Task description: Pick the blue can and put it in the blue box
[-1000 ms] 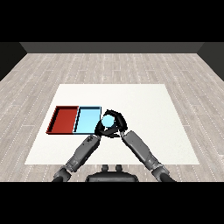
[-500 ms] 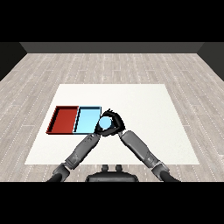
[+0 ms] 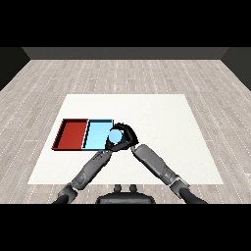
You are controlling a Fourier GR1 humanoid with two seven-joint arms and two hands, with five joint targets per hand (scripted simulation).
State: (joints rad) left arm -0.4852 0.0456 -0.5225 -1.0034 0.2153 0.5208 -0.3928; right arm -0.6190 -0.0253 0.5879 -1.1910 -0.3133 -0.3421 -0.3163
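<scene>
White surface (image 3: 162, 112) on wood flooring. Right hand (image 3: 125, 135) curls around the blue can (image 3: 115, 137), at the blue box's (image 3: 98, 135) right edge; not yet placed. Left hand (image 3: 104, 153) mostly hidden, state unclear.

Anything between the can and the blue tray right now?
Nothing visible. The right hand curls round the blue can at the blue tray's right edge. The tray's floor shows bare, and the red tray lies on its far side, out of the path.
</scene>
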